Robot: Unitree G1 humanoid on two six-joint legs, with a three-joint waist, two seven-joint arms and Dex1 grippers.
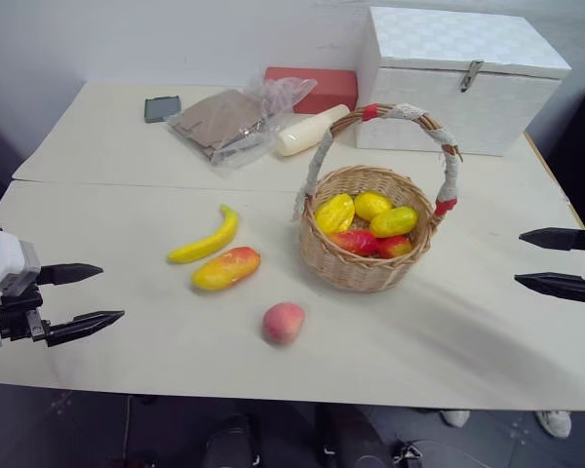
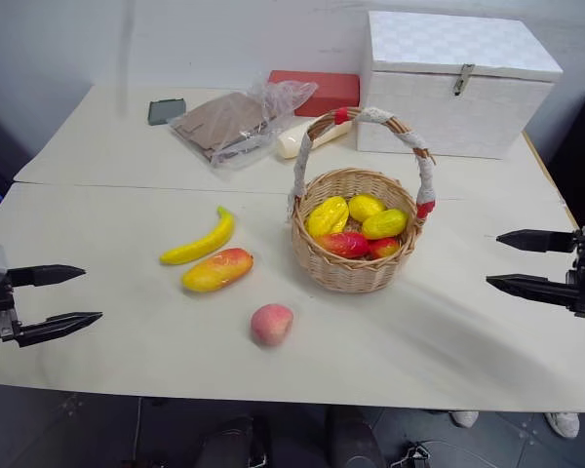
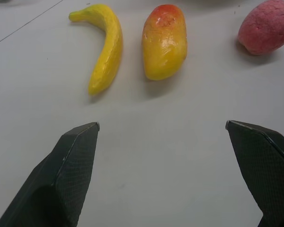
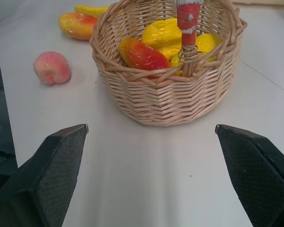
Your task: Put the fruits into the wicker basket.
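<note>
Waiting near the tabletop's front edge: peach (image 1: 284,322), then mango (image 1: 225,268), banana (image 1: 206,238). Already sitting in basket (image 1: 366,265): several fruits (image 1: 369,224). Hanging wide open, empty: left gripper (image 1: 86,295), right gripper (image 1: 537,260).

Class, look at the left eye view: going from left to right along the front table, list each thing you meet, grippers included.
left gripper → banana → mango → peach → wicker basket → right gripper
</note>
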